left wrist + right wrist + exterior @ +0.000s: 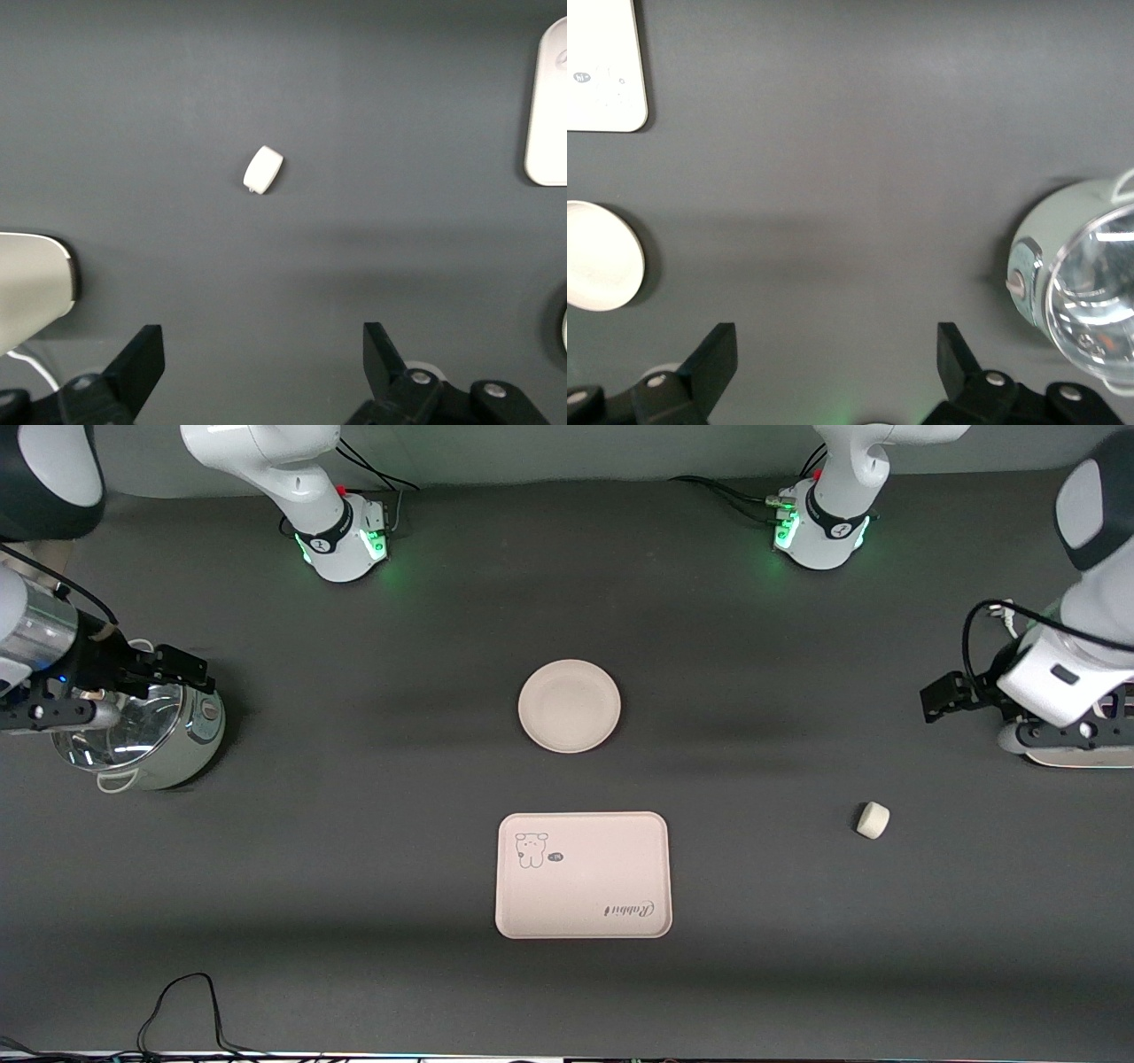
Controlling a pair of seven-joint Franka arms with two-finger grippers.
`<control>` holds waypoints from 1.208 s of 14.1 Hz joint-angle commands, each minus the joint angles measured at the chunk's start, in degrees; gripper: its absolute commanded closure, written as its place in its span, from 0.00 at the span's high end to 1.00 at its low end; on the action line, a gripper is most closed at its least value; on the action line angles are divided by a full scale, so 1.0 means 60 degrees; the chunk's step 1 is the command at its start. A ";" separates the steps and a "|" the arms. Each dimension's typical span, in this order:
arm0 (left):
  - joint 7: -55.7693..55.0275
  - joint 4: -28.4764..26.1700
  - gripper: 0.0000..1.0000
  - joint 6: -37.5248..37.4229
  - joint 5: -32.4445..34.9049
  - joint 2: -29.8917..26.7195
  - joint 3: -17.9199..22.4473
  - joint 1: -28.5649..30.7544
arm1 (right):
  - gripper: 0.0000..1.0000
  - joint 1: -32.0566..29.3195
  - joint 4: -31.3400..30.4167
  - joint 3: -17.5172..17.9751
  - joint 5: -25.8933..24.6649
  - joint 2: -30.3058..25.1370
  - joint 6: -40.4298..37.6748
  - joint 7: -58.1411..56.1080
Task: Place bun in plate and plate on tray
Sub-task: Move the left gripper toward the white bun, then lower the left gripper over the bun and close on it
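The bun (872,819) lies alone on the dark table toward the left arm's end; it also shows in the left wrist view (263,168). The round plate (569,706) sits empty mid-table. The tray (583,874) with the "Rabbit" lettering lies nearer the front camera than the plate, also empty. My left gripper (943,695) hangs open and empty over bare table at its end, its jaws (264,354) wide apart. My right gripper (182,666) is open and empty (837,354) over the edge of a pot. The right wrist view shows the plate (598,257) and a tray corner (602,62).
A pale green pot with a glass lid (142,735) stands at the right arm's end, also in the right wrist view (1081,283). A white object (1076,757) lies under the left arm. A black cable (182,1001) loops at the table's front edge.
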 commanded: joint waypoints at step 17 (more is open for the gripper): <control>0.2117 -0.1988 0.98 0.6083 -0.0470 0.4257 -0.0094 0.0457 | 1.00 0.0486 -0.0444 0.0349 -0.0900 0.1324 0.2528 0.0077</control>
